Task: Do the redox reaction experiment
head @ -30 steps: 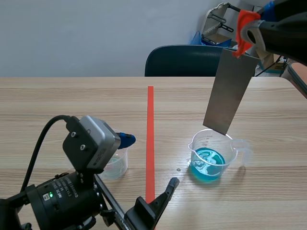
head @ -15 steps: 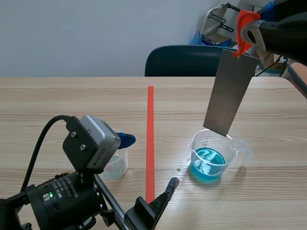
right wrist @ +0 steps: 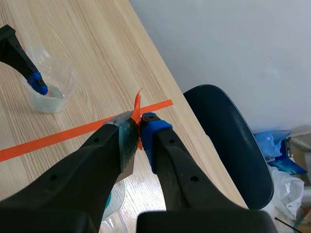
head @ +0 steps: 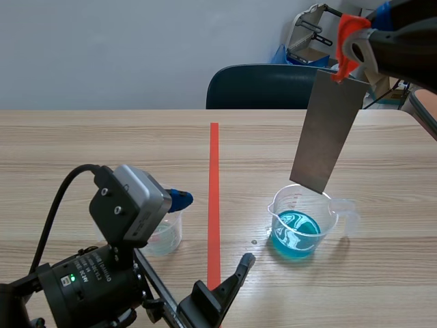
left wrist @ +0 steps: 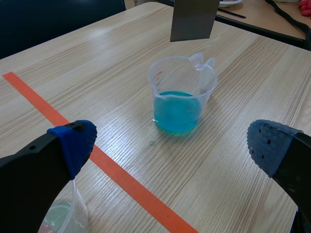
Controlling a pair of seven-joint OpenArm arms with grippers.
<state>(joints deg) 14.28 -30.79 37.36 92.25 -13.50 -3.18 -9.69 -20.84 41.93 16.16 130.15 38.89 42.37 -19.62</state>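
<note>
Item: thin grey rectangular metal plate, hanging tilted with its lower edge above the far rim of the beaker, clear of the liquid; a crumpled orange-red tab sits at its upper end. Holder: right gripper, raised high over the table, fingers pressed together on the tab. Item: clear plastic measuring beaker with spout and handle, upright on the light wood-grain table, on the right arm's side of the orange-red tape line, holding a shallow pool of bright blue liquid. Item: small clear plastic cup, upright on the other side of the tape, with a little pale greenish liquid. Left gripper: low near the front of the table, fingers spread wide with nothing between them; one blue-padded fingertip is over the small cup's rim, contact not discernible, while the other is on the beaker's side of the tape line. Background: dark blue chair behind the table's far edge.
</note>
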